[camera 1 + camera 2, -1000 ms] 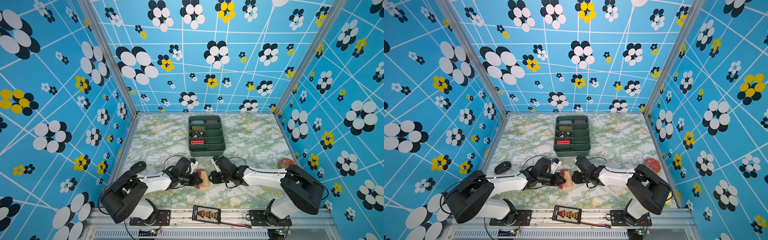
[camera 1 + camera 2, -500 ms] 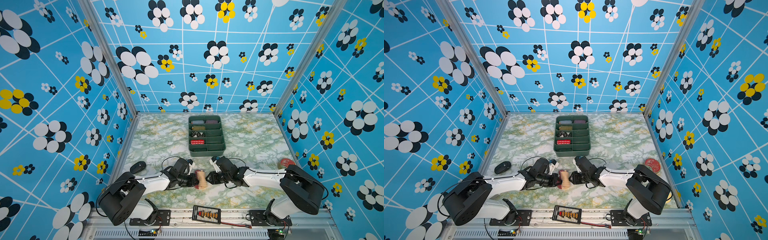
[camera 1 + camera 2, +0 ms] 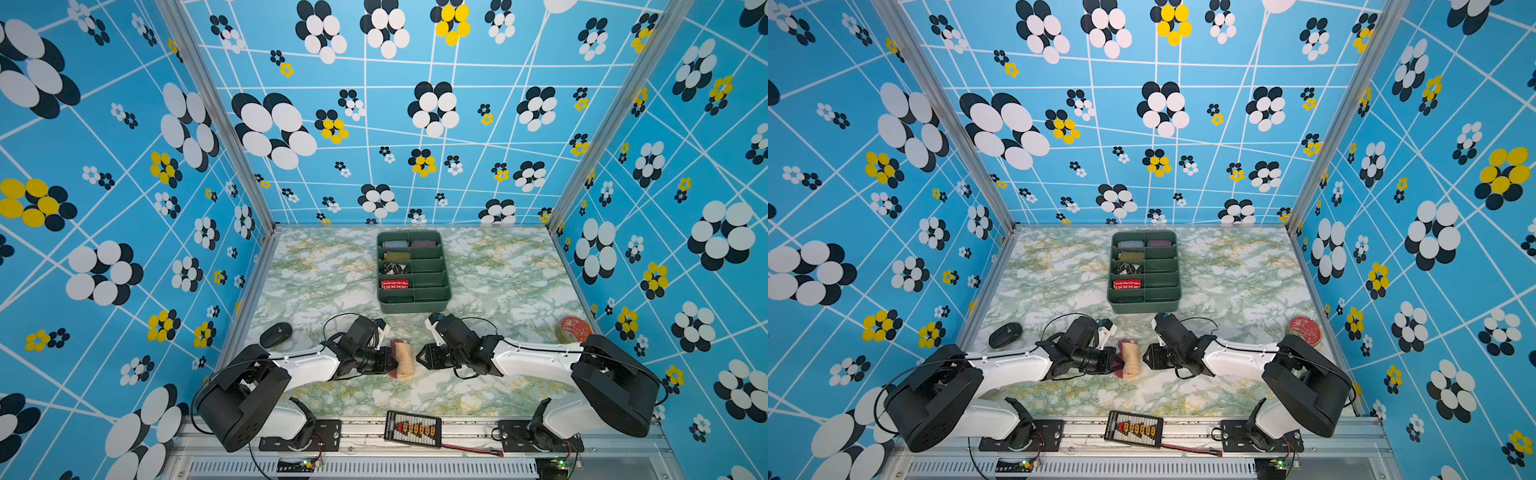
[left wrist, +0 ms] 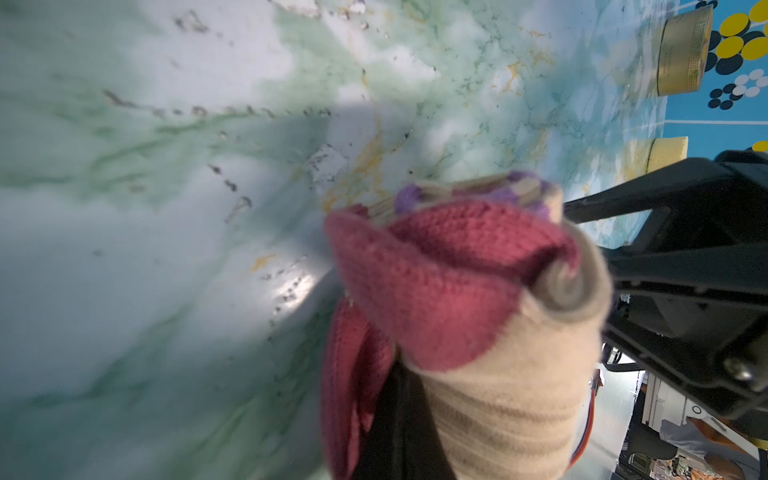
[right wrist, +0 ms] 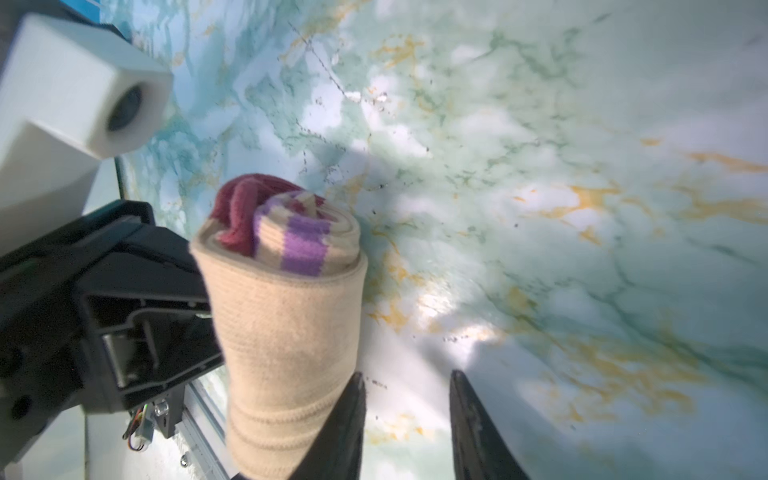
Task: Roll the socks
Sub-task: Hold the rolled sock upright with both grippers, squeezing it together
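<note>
The socks (image 3: 404, 360) lie as one cream roll near the table's front middle in both top views, with dark red fabric and purple stripes at one end (image 5: 305, 245). My left gripper (image 3: 388, 362) is shut on the socks from the left. In the left wrist view its dark finger (image 4: 395, 424) sits tucked between the red cuff and the cream roll (image 4: 490, 399). My right gripper (image 3: 419, 361) stands open just right of the roll (image 3: 1128, 360). Nothing is between its fingers (image 5: 353, 419), and a small gap separates them from the roll's side (image 5: 286, 332).
A green divided tray (image 3: 448, 296) holding several sock rolls stands behind the arms. A black mouse (image 3: 275, 335) lies at the left. A red round tin (image 3: 573, 329) stands at the right. A black board (image 3: 412, 429) sits on the front rail.
The roll and the left gripper have shifted slightly to the left. The right jaws have spread a little wider. The left gripper stays shut on the socks.
</note>
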Controlling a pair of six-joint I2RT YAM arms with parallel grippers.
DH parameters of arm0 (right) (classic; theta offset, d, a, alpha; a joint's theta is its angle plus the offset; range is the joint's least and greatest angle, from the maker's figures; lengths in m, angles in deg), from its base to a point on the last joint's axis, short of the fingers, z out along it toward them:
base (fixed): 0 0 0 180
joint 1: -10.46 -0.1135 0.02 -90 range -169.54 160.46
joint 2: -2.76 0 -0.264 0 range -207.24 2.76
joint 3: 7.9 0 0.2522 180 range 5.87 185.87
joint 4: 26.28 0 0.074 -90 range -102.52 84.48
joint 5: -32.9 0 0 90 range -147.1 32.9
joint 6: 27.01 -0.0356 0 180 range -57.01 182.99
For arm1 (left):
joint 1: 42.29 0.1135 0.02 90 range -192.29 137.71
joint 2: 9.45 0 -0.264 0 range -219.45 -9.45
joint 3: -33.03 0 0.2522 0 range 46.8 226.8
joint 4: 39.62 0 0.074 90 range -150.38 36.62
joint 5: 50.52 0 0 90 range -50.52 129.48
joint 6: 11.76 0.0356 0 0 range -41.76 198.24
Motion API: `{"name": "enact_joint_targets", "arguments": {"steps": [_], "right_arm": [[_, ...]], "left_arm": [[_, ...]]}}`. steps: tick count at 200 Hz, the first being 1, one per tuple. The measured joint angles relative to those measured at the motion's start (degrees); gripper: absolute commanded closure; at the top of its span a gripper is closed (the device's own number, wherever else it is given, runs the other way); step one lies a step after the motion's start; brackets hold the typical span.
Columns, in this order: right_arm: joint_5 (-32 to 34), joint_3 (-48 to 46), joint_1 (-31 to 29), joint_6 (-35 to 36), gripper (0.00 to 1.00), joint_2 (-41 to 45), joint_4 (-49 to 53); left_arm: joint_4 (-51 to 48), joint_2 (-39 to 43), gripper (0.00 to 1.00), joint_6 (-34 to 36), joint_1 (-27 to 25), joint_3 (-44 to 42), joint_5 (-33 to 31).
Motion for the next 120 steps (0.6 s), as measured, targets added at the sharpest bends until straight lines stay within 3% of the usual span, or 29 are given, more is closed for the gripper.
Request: {"name": "enact_joint_targets", "arguments": {"steps": [38,120], "right_arm": [[-2.36,-5.11,1.25,-0.85,0.63,5.07,-4.92],[-7.39,-5.14,1.25,-1.27,0.65,0.94,-12.68]], "left_arm": [[0.00,0.00,1.00,0.20,0.00,0.02,0.00],[-0.17,0.00,1.00,0.79,0.26,0.02,0.07]]}}
